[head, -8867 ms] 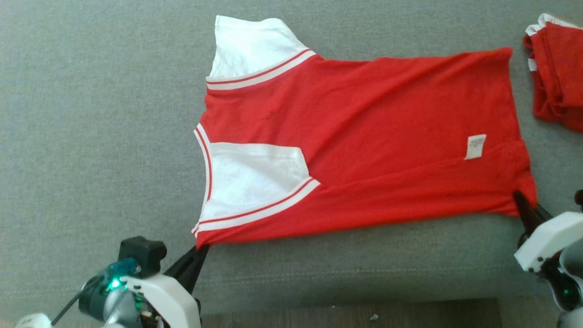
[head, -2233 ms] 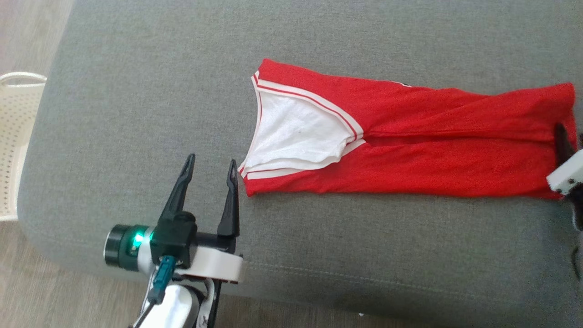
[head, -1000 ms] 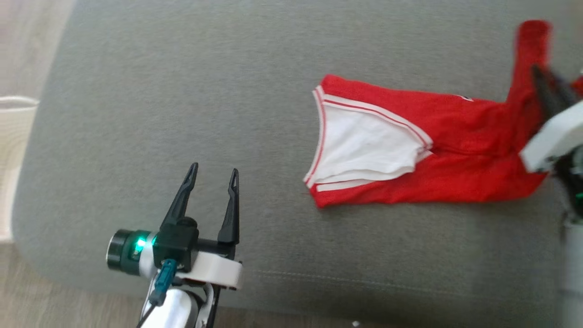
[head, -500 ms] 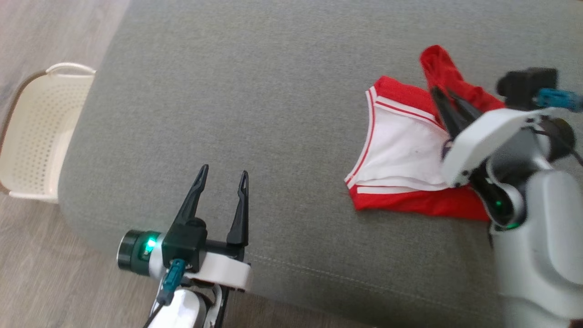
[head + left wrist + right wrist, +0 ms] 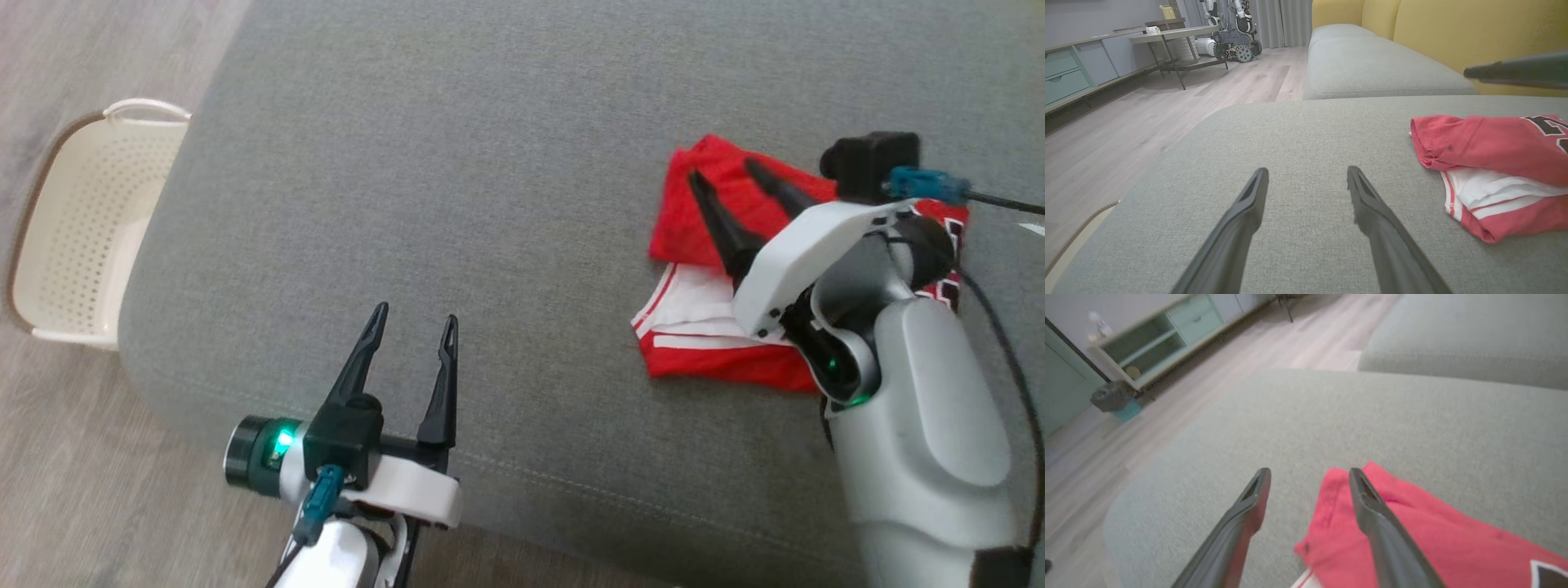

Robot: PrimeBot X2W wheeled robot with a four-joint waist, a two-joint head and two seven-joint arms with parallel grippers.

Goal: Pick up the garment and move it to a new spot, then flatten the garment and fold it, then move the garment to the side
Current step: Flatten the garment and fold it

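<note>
Left pincer: fingers spread, empty, over the near edge of the cushion.
Cushion: grey woven sofa seat.
Garment: red jersey with a white, striped-trim panel, folded into a compact stack on the cushion's right part.
Right pincer: spread, empty, above the stack.
Basket: cream, perforated, on the wood floor at left.
Beyond: yellow sofa back, teal cabinet.

The head view looks steeply down on the grey sofa cushion from above. The left wrist view sits low, facing along it. The right wrist view hangs close over the red garment. All three share both.
</note>
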